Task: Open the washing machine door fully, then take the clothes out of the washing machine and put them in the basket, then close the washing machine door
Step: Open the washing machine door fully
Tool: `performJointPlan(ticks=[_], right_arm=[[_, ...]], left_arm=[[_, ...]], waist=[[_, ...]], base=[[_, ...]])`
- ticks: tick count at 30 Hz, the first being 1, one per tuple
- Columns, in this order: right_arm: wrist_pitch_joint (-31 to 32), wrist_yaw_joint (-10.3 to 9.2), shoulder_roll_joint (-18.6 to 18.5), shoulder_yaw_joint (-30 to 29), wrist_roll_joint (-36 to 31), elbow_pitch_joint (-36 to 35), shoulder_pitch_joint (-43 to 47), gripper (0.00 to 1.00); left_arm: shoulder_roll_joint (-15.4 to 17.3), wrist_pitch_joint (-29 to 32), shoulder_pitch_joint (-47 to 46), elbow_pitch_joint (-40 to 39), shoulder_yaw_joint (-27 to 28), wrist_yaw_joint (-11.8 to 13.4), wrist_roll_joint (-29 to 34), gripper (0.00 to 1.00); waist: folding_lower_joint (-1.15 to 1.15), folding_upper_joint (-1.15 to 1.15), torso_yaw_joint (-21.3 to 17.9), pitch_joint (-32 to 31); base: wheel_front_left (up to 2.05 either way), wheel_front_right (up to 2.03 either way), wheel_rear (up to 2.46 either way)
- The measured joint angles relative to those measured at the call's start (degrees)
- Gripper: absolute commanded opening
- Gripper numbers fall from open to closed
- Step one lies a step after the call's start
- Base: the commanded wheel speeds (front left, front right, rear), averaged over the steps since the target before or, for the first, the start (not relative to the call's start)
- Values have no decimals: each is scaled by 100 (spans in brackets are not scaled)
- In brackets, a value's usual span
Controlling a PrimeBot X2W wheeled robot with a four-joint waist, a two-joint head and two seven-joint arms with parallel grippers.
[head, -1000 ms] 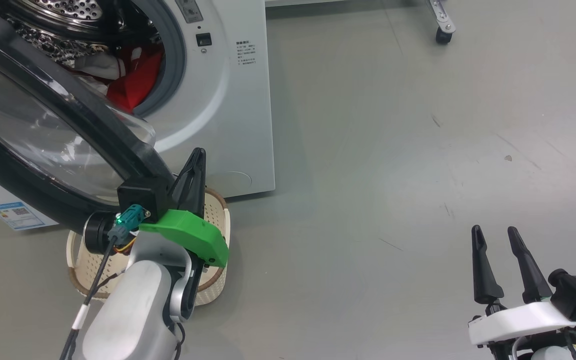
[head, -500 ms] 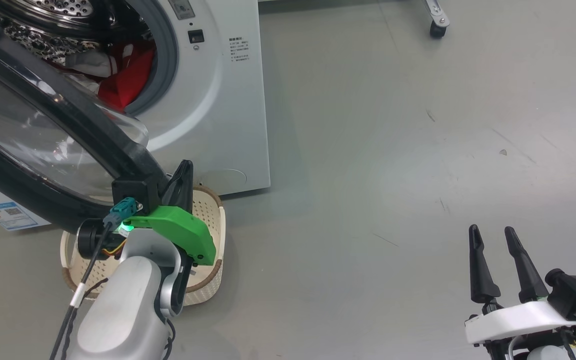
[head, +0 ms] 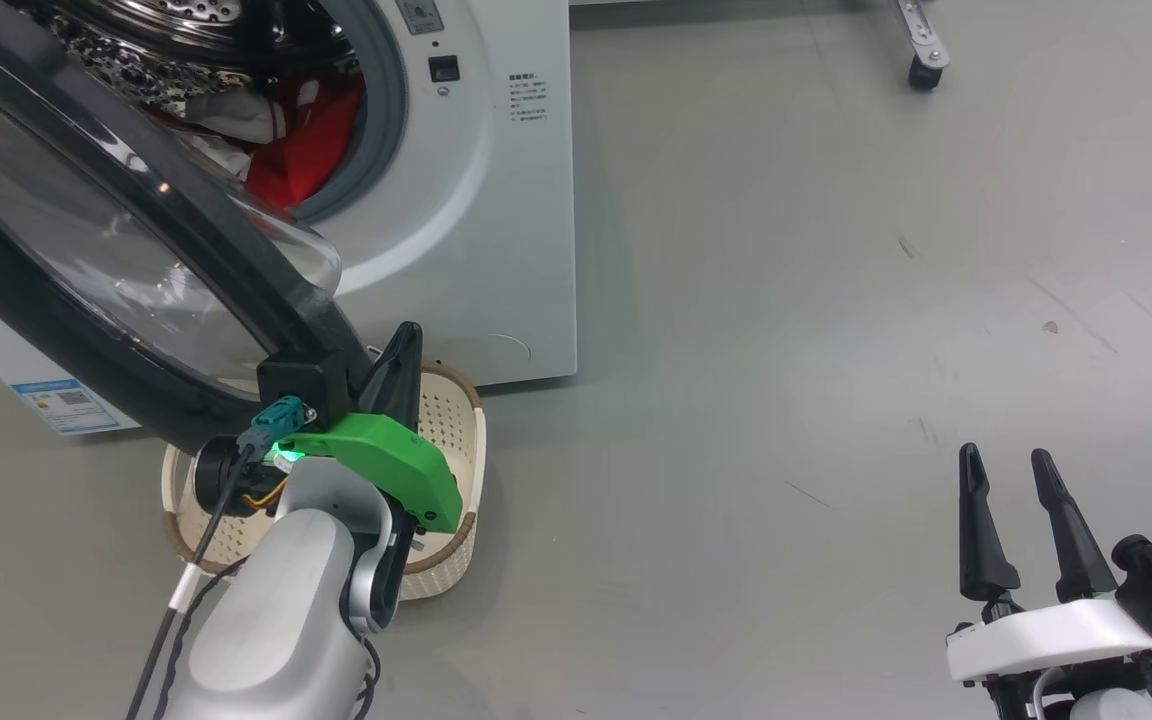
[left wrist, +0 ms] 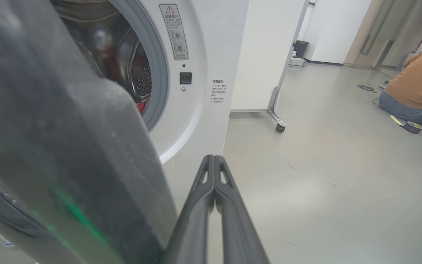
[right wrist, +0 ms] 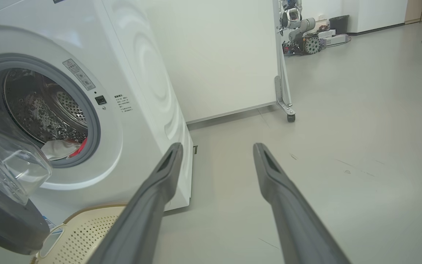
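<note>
The washing machine (head: 496, 200) stands at the upper left with its door (head: 136, 250) swung open toward me, black rim and clear bowl showing. Red and white clothes (head: 311, 150) lie in the steel drum. The cream basket (head: 461, 425) sits on the floor below the door. My left gripper (head: 404, 335) is shut and empty, close beside the right edge of the door rim (left wrist: 68, 146); contact cannot be told. In the left wrist view its fingers (left wrist: 214, 158) are pressed together. My right gripper (head: 1002, 455) is open and empty at the lower right, far from the washer. In the right wrist view, the right gripper (right wrist: 217, 147) faces bare floor, with the machine (right wrist: 137, 73), clothes (right wrist: 64, 148) and basket (right wrist: 82, 234) off to the left.
Bare grey floor (head: 836, 300) spreads right of the washer. A white partition on a caster (left wrist: 280, 127) stands behind the machine. A person (left wrist: 419, 84) crouches on the floor far off, with cables and a tape roll nearby.
The head view has shifted a little, so the camera moved. The left gripper stays shut beside the door rim and the right gripper stays open.
</note>
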Motion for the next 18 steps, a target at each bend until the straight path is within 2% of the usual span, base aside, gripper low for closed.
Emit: performJointPlan(ticks=[12, 18], right_arm=[[0, 30, 1, -4, -45, 21, 42, 100], [0, 48, 7, -3, -46, 70, 118, 100]], left_arm=[[-94, -190, 20, 268, -460, -7, -186, 0], [-92, -293, 107, 389, -522, -7, -336, 0]], waist=[[0, 0, 652, -193], [0, 0, 1064, -301]], base=[[0, 0, 0], [0, 0, 0]])
